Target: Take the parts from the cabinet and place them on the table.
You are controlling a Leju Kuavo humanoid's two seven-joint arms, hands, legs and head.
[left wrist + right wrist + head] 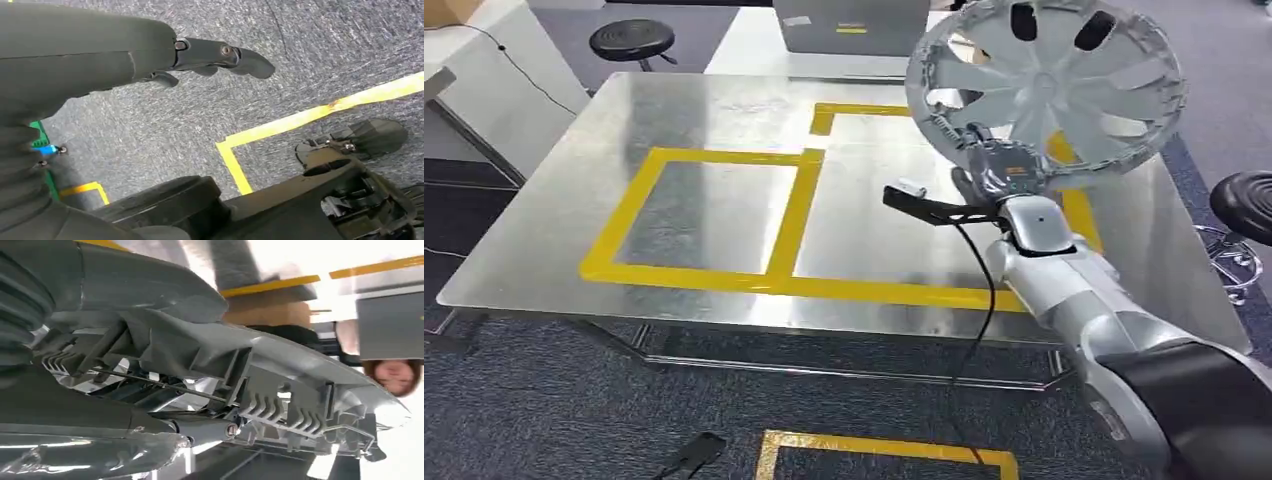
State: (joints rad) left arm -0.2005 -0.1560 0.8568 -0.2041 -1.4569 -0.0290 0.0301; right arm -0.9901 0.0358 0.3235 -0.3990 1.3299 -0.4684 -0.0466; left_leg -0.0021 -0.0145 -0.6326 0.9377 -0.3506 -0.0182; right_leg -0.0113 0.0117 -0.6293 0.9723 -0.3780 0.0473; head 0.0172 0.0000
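**Wheel cover carried in over the marked table**

Wheel cover, silver and spoked, stands tilted on edge above the far right part of the metal table, not yet resting on it. The right hand grips it at the lower rim; in the right wrist view the thumb lies over the ribbed back of the cover while darker fingers close from the other side, so the part is clamped between them. Holding by the rim probably leaves the face free to be laid flat. Yellow tape outlines boxes on the tabletop, which look like the intended spots for parts. The left hand hangs toward the carpet, fingers loosely apart and holding nothing. Two black stools stand beside the table, and a person's face shows past the cover; none of these seems to block the way down
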